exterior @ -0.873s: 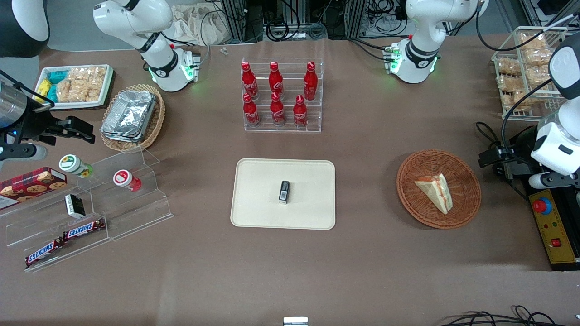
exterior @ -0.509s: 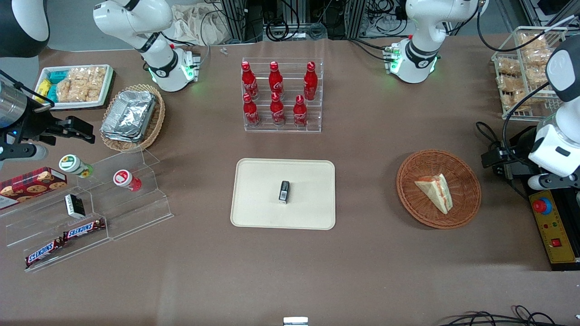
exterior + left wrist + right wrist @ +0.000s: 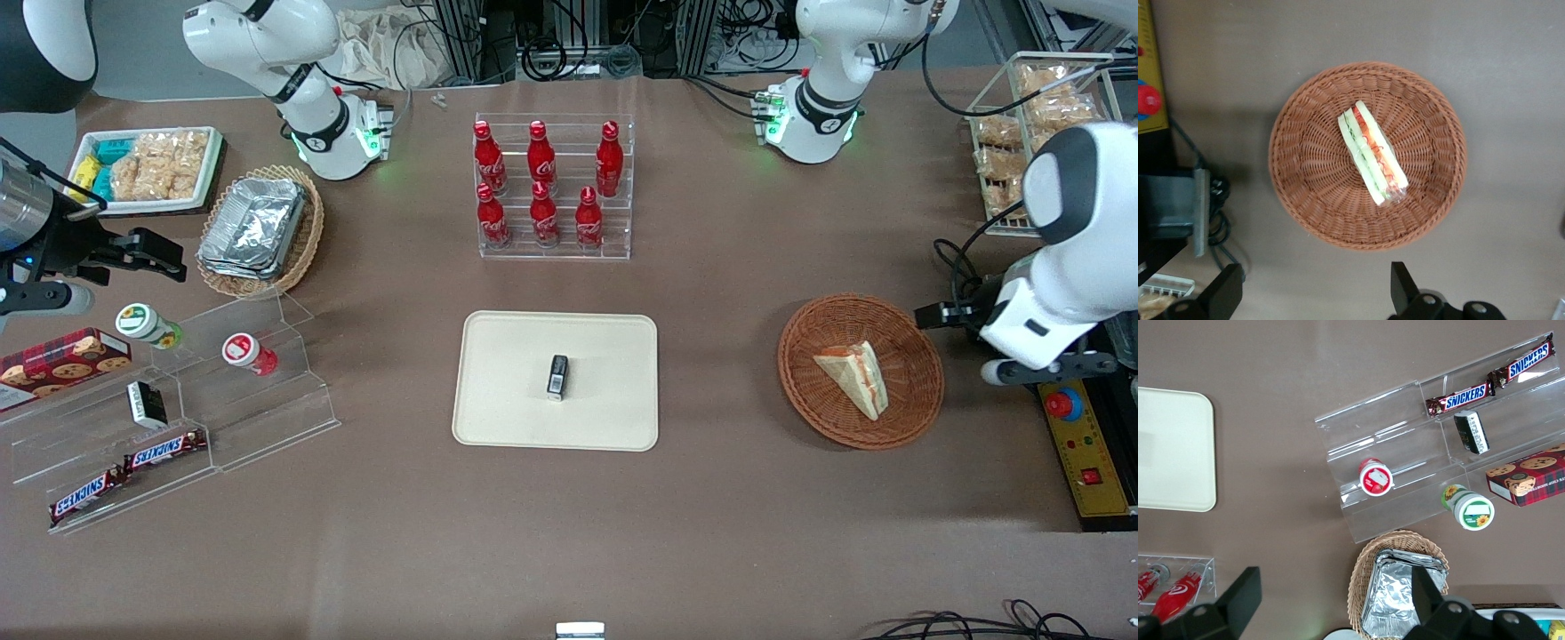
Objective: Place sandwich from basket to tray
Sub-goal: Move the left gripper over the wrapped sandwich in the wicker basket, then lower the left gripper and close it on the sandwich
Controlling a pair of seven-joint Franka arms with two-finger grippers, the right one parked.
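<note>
Left wrist view: gripper [image 3: 1313, 293] spread wide, above basket [image 3: 1438, 193]; best centred over sandwich [image 3: 1371, 153], jaws straddling its eleven-to-five length.

I count one sandwich [image 3: 853, 377], one basket [image 3: 916, 409], one tray [image 3: 498, 391], six red bottles [image 3: 542, 182], two Snickers bars [image 3: 124, 471], and my two grippers [image 3: 1315, 293].

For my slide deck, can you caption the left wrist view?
Open gripper poised above the sandwich lying in the round wicker basket, before the grasp.
</note>
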